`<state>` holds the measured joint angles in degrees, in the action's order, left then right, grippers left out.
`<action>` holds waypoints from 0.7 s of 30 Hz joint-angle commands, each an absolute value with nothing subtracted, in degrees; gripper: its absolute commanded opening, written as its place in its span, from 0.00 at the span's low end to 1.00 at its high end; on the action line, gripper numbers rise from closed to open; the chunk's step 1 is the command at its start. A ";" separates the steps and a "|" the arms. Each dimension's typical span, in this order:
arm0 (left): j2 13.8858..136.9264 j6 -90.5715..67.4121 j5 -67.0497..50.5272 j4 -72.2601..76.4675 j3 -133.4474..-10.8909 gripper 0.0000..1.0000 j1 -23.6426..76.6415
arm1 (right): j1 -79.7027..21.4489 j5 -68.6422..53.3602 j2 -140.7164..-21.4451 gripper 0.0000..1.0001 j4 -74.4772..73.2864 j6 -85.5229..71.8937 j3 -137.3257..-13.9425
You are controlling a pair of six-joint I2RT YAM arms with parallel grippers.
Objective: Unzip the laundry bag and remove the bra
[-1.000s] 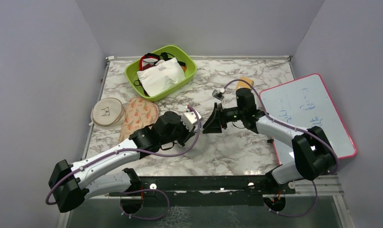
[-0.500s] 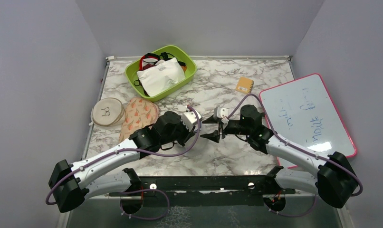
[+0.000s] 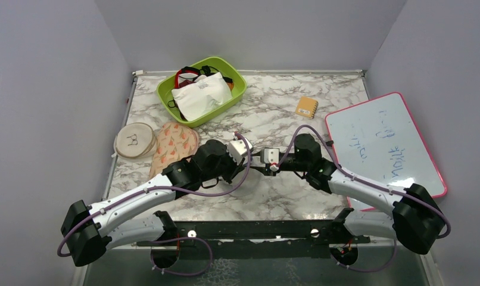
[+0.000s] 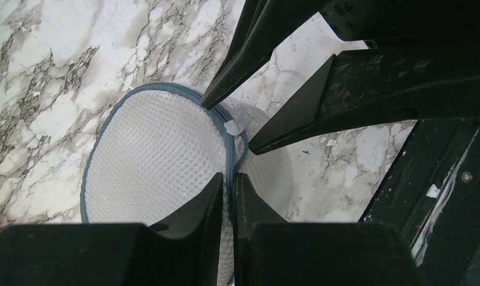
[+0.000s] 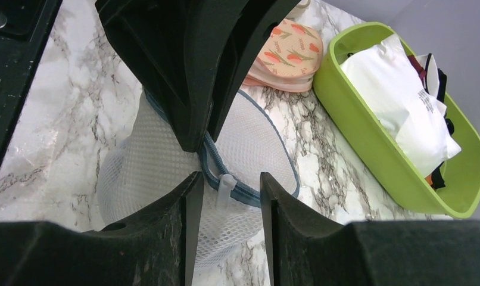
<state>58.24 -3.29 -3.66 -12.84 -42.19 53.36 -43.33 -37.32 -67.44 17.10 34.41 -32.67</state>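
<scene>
Bag front and centre: laundry bag [image 4: 160,155] sits on the marble surface [image 3: 285,196] beneath the two grippers, about mid-width, mostly tucked under the left wrist in the top view. Round domed thing, white honeycomb mesh, soft and floppy-looking, w/ a grey-blue zip band [image 4: 233,161] arcing round the rim. No gap in that band that I can see, so by my read the unzipping hasn't begun. Small white pull tab [image 4: 234,126] sticks out off the band, plastic-looking. Left pincer [image 4: 228,190] is pressed nearly together, pinching the band just below the pull. That's prob. an anchor, so the limp mesh won't drag along when the slider gets tugged. Right pincer [image 5: 230,177] comes in from the opposite side, fingers spread, tips straddling the pull w/o clamping it; lined up to close on it, I'd say. Black fingers of both arms nearly meet over the bag, v. tight quarters. Further out: peach pad [image 3: 175,143] w/ orange-and-green print just left of the action. Beside that, beige disc [image 3: 134,140] w/ a small dark icon. At the back, lime-green tray [image 3: 166,95] holding a white rectangular pouch [image 3: 200,98] and dark straps. Then small orange card [image 3: 307,107] and pink-framed whiteboard [image 3: 383,143] on the right. As for the bra, can't see it through the mesh.
</scene>
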 commanded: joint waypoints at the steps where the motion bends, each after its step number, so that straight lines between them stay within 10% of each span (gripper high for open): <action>1: 57.83 -3.96 -4.60 -11.55 -42.81 0.00 53.53 | -43.94 -35.68 -67.81 0.39 18.11 36.34 -32.02; 21: 58.01 -3.07 -5.08 -11.70 -43.00 0.00 53.53 | -44.03 -28.98 -66.83 0.26 18.55 34.00 -31.19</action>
<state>58.24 -3.22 -3.66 -12.82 -42.19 53.36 -43.92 -33.10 -68.86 17.63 34.68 -32.42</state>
